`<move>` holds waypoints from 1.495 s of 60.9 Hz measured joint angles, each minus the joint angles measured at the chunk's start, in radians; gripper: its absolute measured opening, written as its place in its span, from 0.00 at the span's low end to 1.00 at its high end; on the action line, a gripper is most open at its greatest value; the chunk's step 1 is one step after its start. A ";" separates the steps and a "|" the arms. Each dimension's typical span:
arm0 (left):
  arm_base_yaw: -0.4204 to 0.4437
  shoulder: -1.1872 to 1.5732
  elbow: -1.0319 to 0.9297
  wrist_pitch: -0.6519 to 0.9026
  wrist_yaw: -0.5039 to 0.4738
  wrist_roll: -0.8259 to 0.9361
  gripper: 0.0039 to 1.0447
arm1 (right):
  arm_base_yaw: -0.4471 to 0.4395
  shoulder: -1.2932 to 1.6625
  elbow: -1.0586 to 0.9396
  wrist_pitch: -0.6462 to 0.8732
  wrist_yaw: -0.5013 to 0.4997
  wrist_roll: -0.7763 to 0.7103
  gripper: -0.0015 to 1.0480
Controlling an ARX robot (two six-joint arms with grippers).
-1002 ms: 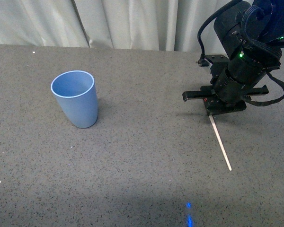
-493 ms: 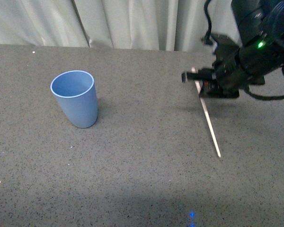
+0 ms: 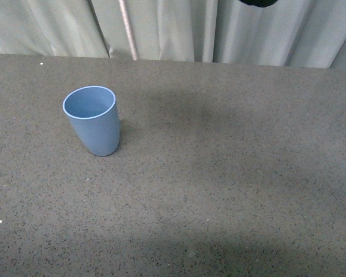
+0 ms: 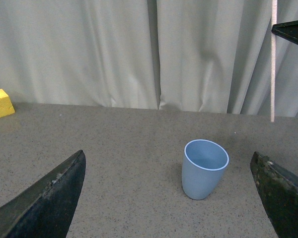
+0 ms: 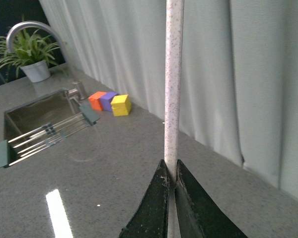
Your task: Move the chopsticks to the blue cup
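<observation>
- You are working over a speckled grey countertop [image 3: 230,190] with a pale pleated curtain [image 3: 57,29] behind it. A steel sink [image 5: 44,116] shows only in the right wrist view.
- The blue cup [image 3: 91,124] stands upright on the counter. Its mouth is open and nothing shows inside.
- Your right gripper [image 5: 171,172] has its fingers pinched tight on the chopstick [image 5: 172,74], gripping partway along. Most of the stick's length runs free beyond the fingertips.
- In the front view the stick hangs nearly plumb against the curtain. Its lower end is above the cup's rim, a little to the robot's right of it.
- I judge that this grip and upright hang let you lower the free tip straight into the cup's mouth.
- The tip does not look centred over the cup yet. Depth is hard to read from these angles, so check before you descend.
- Your left gripper [image 4: 167,153] is spread wide with nothing between its fingers. It faces the cup from well back, probably to keep the drop path clear.
- Half a second ago the right gripper was low, well to the right of the cup. The stick then slanted down with its tip at the counter.
- Now the stick is lifted clear, swung upright and carried much nearer the cup. Only a dark scrap of the arm shows at the top of the front view.
- The cup has not moved.
</observation>
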 joint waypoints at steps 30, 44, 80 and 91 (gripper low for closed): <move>0.000 0.000 0.000 0.000 0.000 0.000 0.94 | 0.074 0.220 0.138 0.012 -0.073 -0.004 0.01; 0.000 0.000 0.000 0.000 0.000 0.000 0.94 | 0.077 0.268 0.171 0.011 -0.091 -0.006 0.01; 0.000 0.000 0.000 0.000 0.000 0.000 0.94 | 0.080 0.321 0.196 -0.002 -0.083 -0.039 0.01; 0.000 0.000 0.000 0.000 0.000 0.000 0.94 | 0.080 0.323 0.195 -0.006 -0.084 -0.050 0.01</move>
